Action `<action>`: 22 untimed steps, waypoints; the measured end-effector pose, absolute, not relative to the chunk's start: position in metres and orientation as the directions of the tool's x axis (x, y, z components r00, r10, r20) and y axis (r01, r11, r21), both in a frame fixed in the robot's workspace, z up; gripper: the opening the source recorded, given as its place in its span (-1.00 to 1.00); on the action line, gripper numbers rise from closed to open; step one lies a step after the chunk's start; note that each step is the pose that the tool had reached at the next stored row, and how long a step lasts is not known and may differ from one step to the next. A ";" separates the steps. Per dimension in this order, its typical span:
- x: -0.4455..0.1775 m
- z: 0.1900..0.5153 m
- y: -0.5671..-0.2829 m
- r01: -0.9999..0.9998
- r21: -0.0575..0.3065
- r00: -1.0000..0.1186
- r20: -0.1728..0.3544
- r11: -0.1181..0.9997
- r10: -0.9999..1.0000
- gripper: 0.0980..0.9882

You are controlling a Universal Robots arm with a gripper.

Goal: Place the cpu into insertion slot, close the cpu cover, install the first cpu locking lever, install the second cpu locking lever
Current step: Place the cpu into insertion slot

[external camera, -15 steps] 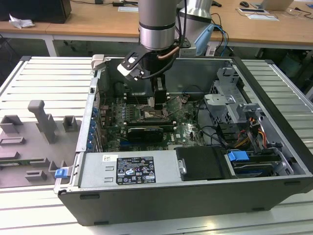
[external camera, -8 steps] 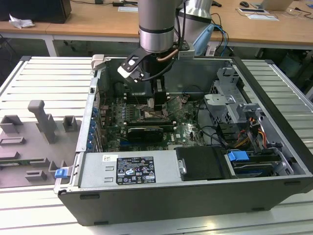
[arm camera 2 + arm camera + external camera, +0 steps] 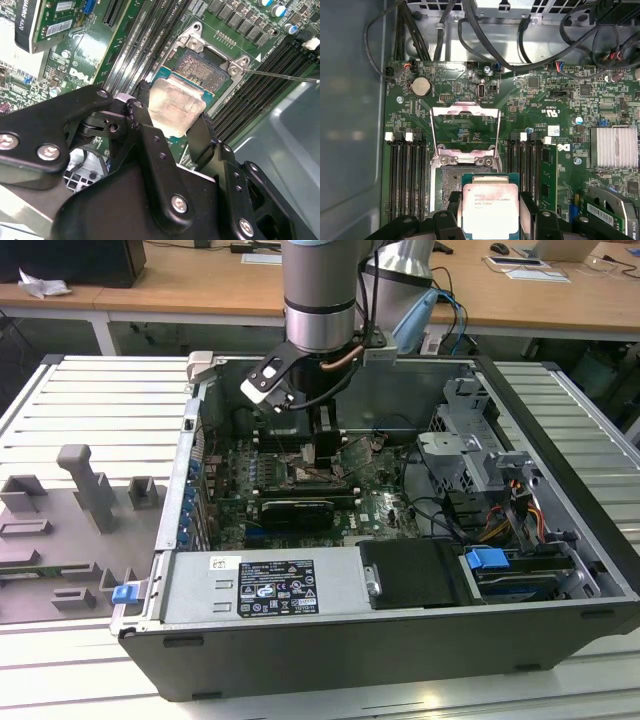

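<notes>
My gripper [image 3: 490, 212] is shut on the cpu [image 3: 490, 207], a flat square chip with a silver-grey top, gripped on two opposite edges by black fingers [image 3: 145, 122]. The cpu [image 3: 172, 107] hangs level just above the insertion slot [image 3: 205, 65] and overlaps part of it; the slot's dark centre [image 3: 451, 182] shows beside the chip. I cannot tell whether the two touch. The cpu cover [image 3: 465, 112], a thin silver frame, stands swung open beyond the slot. In the exterior view the gripper [image 3: 320, 450] reaches down into the open computer case over the green board.
Long black memory slots [image 3: 407, 175] flank the socket on both sides. Black cables [image 3: 485, 45] run across the far end of the board near a finned heatsink [image 3: 612, 145]. A drive cage [image 3: 470, 440] and the case walls [image 3: 190, 490] hem in the board. Grey fixtures [image 3: 90, 490] stand outside.
</notes>
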State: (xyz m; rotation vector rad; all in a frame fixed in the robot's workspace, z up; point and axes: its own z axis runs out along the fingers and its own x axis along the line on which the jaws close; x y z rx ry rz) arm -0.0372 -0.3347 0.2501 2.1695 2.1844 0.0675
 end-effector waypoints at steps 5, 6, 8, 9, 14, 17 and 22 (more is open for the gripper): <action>-0.037 0.248 -0.335 0.997 0.075 -0.006 -0.013 0.007 1.000 0.00; -0.037 0.247 -0.335 0.997 0.075 -0.006 -0.013 0.007 1.000 0.00; -0.037 0.246 -0.335 0.997 0.075 -0.006 -0.013 0.007 1.000 0.00; -0.037 0.245 -0.335 0.997 0.075 -0.006 -0.013 0.007 1.000 0.00; -0.037 0.243 -0.335 0.997 0.075 -0.006 -0.013 0.007 1.000 0.00; -0.037 0.242 -0.335 0.997 0.075 -0.006 -0.013 0.007 1.000 0.00; -0.037 0.240 -0.335 0.997 0.075 -0.006 -0.013 0.007 1.000 0.00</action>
